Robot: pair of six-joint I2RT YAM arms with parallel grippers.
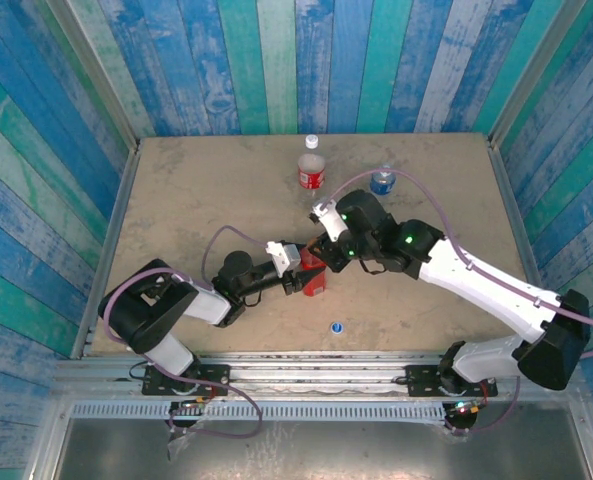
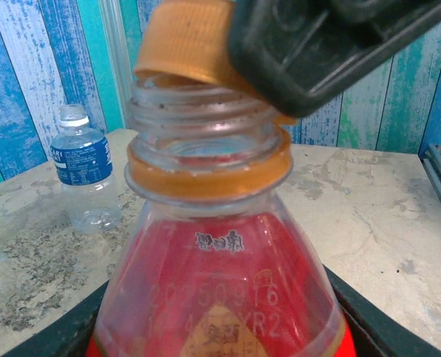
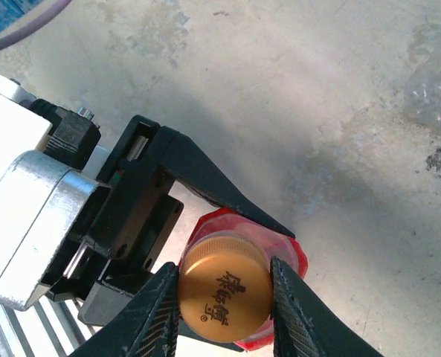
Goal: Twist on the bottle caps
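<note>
- Grippers meet near the middle of the table (image 1: pixel 176 200) in the overhead view, both at the red bottle (image 1: pixel 316 284), which stands upright there.
- Your left gripper (image 1: pixel 301 275) is clamped on the red bottle's body. From the right wrist you see its black fingers (image 3: pixel 205 178) reaching around the bottle just under the cap.
- Your right gripper (image 3: pixel 224 279) is closed on the orange cap (image 3: pixel 224 297), with one finger pressed on each side, low in the centre of that frame.
- From the left wrist, you see the orange cap at the top of the frame, tilted over the bottle's neck (image 2: pixel 205 123).
- The cap's lower left rim sits about level with the lip, and the threads below it are bare. You cannot tell whether cap and lip touch, because the right side is hidden behind the right gripper's dark finger (image 2: pixel 317 44).
- An orange collar ring (image 2: pixel 205 175) sits on the neck under the threads.
- The bottle with the red label (image 1: pixel 312 172) stands at upper centre of the overhead view, with the white cap (image 1: pixel 311 141) on its top. How tight that cap is you cannot tell.
- The blue-label bottle (image 1: pixel 381 181) stands upright to its right, apart from it.
- The blue cap (image 1: pixel 336 326) lies alone on the table at lower centre, apart from the red bottle.
</note>
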